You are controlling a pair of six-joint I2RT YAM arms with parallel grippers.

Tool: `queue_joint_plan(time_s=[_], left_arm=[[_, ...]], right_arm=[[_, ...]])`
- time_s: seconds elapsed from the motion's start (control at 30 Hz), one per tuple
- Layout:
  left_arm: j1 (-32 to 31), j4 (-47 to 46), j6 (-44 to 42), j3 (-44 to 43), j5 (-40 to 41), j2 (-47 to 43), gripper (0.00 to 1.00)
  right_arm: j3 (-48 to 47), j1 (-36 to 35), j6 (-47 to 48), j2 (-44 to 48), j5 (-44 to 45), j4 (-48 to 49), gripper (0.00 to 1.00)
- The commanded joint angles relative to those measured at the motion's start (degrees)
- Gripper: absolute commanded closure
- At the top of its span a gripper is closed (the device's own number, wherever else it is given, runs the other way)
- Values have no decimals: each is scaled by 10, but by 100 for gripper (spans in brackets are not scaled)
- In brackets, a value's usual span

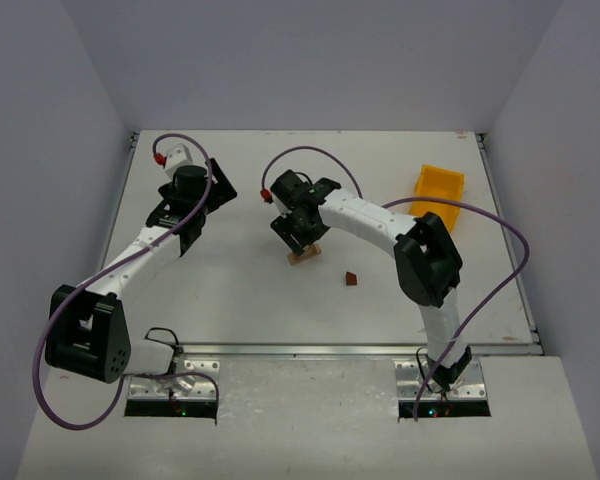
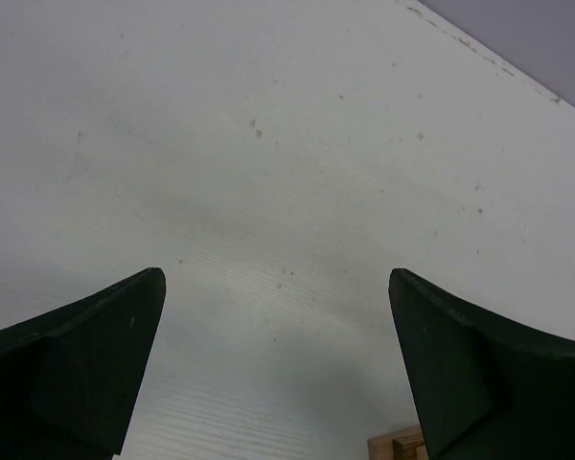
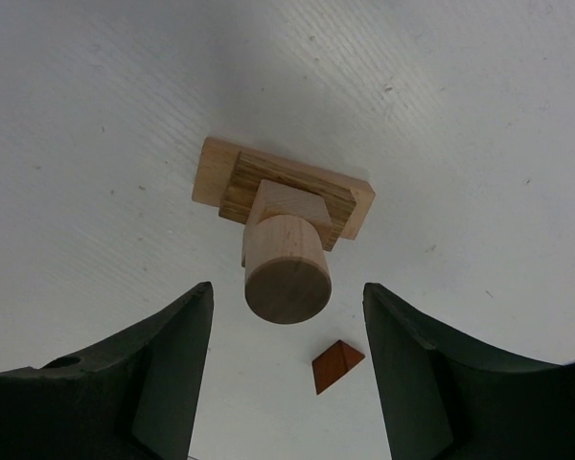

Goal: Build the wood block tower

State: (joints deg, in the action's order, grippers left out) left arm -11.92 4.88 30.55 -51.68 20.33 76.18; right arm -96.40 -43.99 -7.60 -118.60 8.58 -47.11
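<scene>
The wood block tower (image 1: 305,253) stands near the middle of the white table (image 1: 240,300), directly beneath the right gripper (image 3: 287,292). Its flat pale-tan base plank (image 3: 209,171) carries a darker grained slab (image 3: 337,206), then a small pale block (image 3: 286,199), then a pale round wooden cylinder (image 3: 287,280) on top. The pieces look light, stiff and smooth, and are only loosely stacked, so a sideways nudge would likely topple them. The right fingers stand apart on either side of the cylinder, with a gap on each side, holding nothing. The dark reddish-brown wooden wedge (image 3: 337,366) lies loose at 4 o'clock of the tower in the top view, apart from it. Its sloping faces could slip, so its flat parallel sides seem the place to pinch.

The yellow plastic bin (image 1: 421,190) sits at 2 o'clock, well apart. The left gripper (image 2: 278,278), at 10 o'clock, is spread wide and empty. Nothing shows between wedge and tower.
</scene>
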Motion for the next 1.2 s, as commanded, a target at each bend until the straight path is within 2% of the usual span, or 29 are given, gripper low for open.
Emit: queue_joint_plan(time_s=[0.0,0.23,0.4,0.5,0.53,0.63,0.7,0.83,1.03,1.17], left_arm=[[7,-31,7,-2,-5,-2,0],[7,-29,6,0,-5,-11,0],[7,-28,6,3,-5,-19,0],[7,-27,7,5,-9,-24,0],[7,-24,7,4,-9,-26,0],[7,-24,8,8,-8,-33,0],[7,-24,7,9,-8,-37,0],[7,-20,8,10,-10,-41,0],[7,-25,7,15,-11,-45,0],[7,-29,6,18,-12,-44,0]], right_arm=[[15,2,8,57,-28,39,32],[39,2,18,122,7,58,21],[117,2,-11,223,50,66,20],[209,2,-62,290,93,69,23],[245,2,-84,333,106,69,28],[318,4,-123,370,104,71,35],[345,5,-144,364,90,76,41],[357,7,-168,317,85,82,44],[350,16,-187,230,97,115,64],[341,20,-191,188,90,126,69]])
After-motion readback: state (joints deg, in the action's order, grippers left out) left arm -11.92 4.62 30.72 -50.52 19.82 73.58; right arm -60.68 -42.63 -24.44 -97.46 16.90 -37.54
